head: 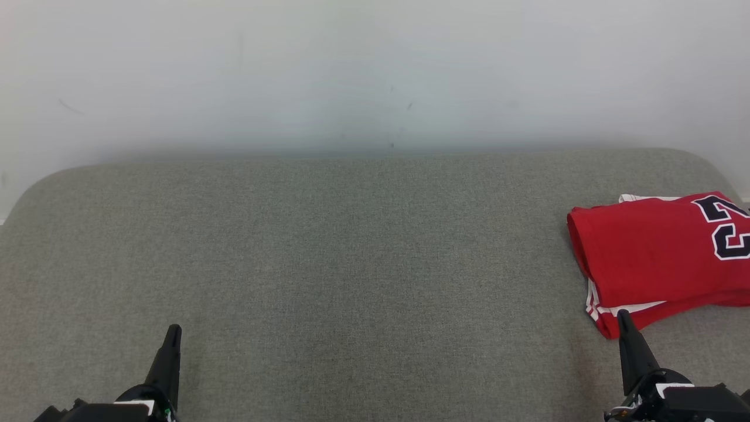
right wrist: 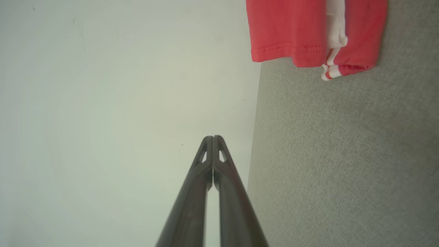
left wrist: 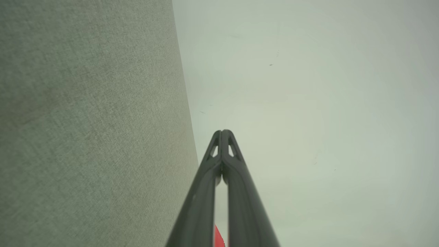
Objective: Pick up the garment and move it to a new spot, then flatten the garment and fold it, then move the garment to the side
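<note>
A folded red garment (head: 656,258) with white trim and dark numerals lies at the far right of the grey cushion (head: 351,252), partly cut by the head view's right edge. The right wrist view shows its hem and striped trim, garment (right wrist: 308,31), at the top. My right gripper (head: 624,319) is shut and empty at the lower right, its tip just in front of the garment's near edge. In its own view the right gripper (right wrist: 213,138) has its fingertips pressed together. My left gripper (head: 173,331) is shut and empty at the lower left, far from the garment; left gripper (left wrist: 223,132) shows closed tips.
The grey cushion's wide middle and left lie bare between the grippers. A pale wall (head: 375,70) rises behind the cushion's back edge. A sliver of red (left wrist: 218,236) shows between the left fingers at the bottom.
</note>
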